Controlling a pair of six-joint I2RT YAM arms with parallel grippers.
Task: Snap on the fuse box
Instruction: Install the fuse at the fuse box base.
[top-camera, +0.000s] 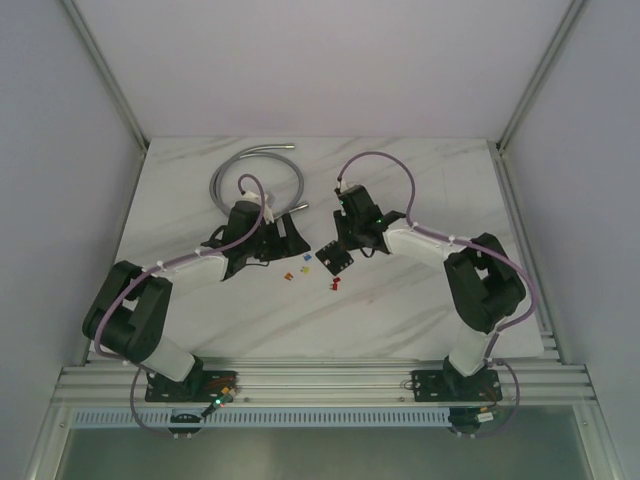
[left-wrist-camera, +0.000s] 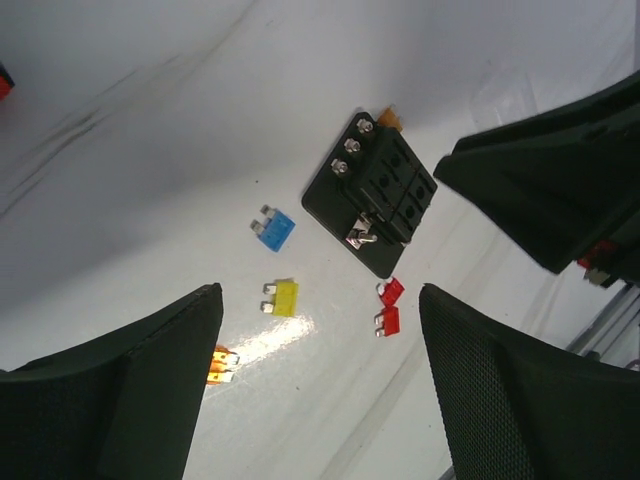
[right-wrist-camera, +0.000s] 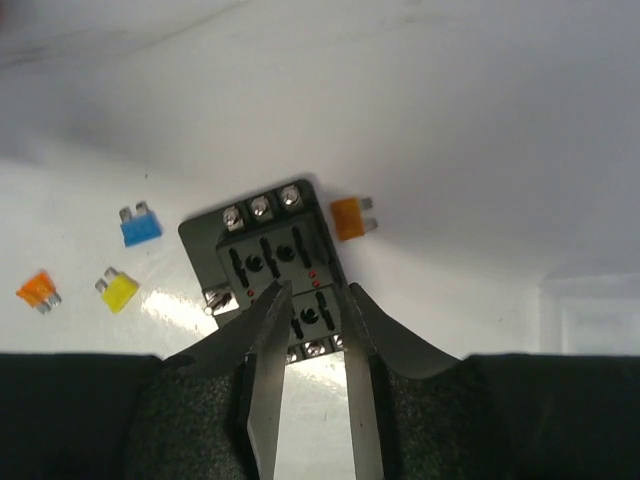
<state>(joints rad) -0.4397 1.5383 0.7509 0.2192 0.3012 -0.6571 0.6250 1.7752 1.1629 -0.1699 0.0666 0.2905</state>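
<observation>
The fuse box (top-camera: 335, 258) lies flat at the centre of the top view, loose coloured fuses (left-wrist-camera: 283, 297) just beside it; the right gripper (right-wrist-camera: 312, 300) hangs right over it, jaws narrowly parted, holding nothing; the left gripper (left-wrist-camera: 320, 375), to the box's left, gapes wide and empty.

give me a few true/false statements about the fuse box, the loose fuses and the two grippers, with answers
1. The fuse box lies flat on the table. True.
2. The left gripper holds the blue fuse. False: it is open and empty, and the fuse lies on the table.
3. Two red fuses lie beside the fuse box. True.
4. The right gripper is far from the fuse box. False: it hovers over it, slightly open.
</observation>
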